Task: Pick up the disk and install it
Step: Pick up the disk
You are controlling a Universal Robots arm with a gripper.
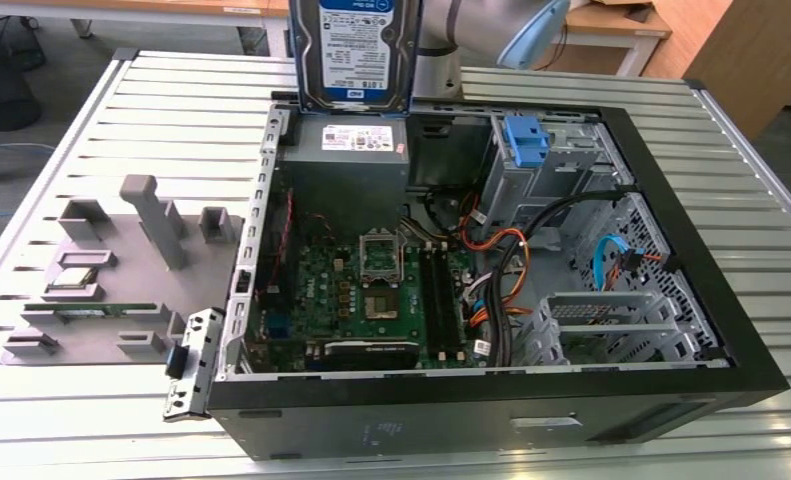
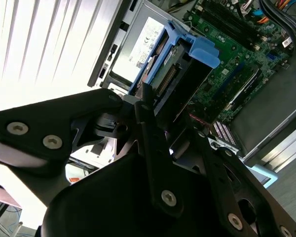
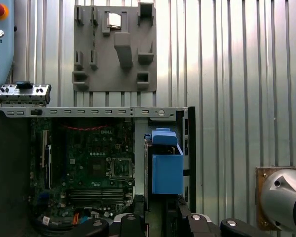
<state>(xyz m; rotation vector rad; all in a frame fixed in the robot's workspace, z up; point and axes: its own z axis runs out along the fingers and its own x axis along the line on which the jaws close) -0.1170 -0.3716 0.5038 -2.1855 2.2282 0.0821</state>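
Observation:
The disk [image 1: 355, 50] hangs upright above the back edge of the open computer case [image 1: 699, 255], its white-and-blue label facing the exterior camera. It hovers just over the grey power-supply box [image 1: 348, 160]. In the second wrist view my gripper [image 2: 170, 123] is shut on the disk [image 2: 180, 74]. Its black fingers [image 2: 144, 116] press on the disk's broad faces, and the blue end tab points down toward the case. The first wrist view looks straight down on the disk's blue edge [image 3: 166, 168], with my gripper [image 3: 158, 219] just behind it.
Inside the case lie the motherboard [image 1: 368, 290], cables, and a blue bracket [image 1: 526, 140] in the drive cage. A grey fixture plate [image 1: 115, 260] with small parts sits on the slatted table at the exterior view's left. A metal port plate [image 1: 192, 365] leans by the case.

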